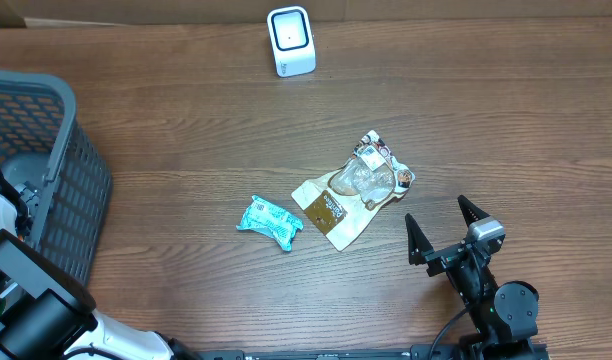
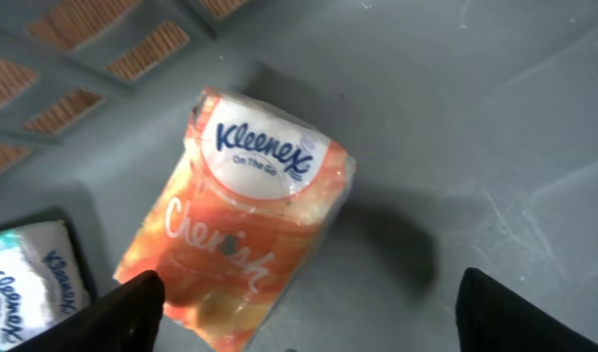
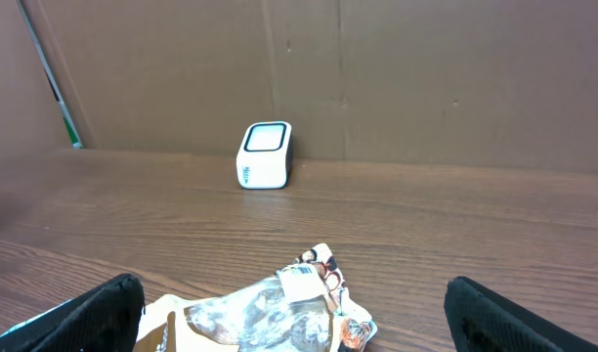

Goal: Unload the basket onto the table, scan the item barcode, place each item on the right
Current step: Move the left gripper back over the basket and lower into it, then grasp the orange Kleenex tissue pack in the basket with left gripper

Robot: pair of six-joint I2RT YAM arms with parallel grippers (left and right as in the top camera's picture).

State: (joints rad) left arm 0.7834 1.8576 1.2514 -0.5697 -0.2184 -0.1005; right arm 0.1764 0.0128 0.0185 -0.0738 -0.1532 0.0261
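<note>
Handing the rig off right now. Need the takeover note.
Left gripper: open, over the orange Kleenex pack in the basket, not gripping it.
Right gripper: open, empty, beside the clear-and-brown packet.
Teal packet lies on the table; scanner at the far edge, nothing in front of it.
Done: nothing evident.
Left: grasp the pack, show its barcode to the scanner.

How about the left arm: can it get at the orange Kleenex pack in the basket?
Probably yes. The left gripper hangs over the orange Kleenex pack, fingers apart; the pack lies uncovered on the basket floor, a second pack off to its side.
</note>
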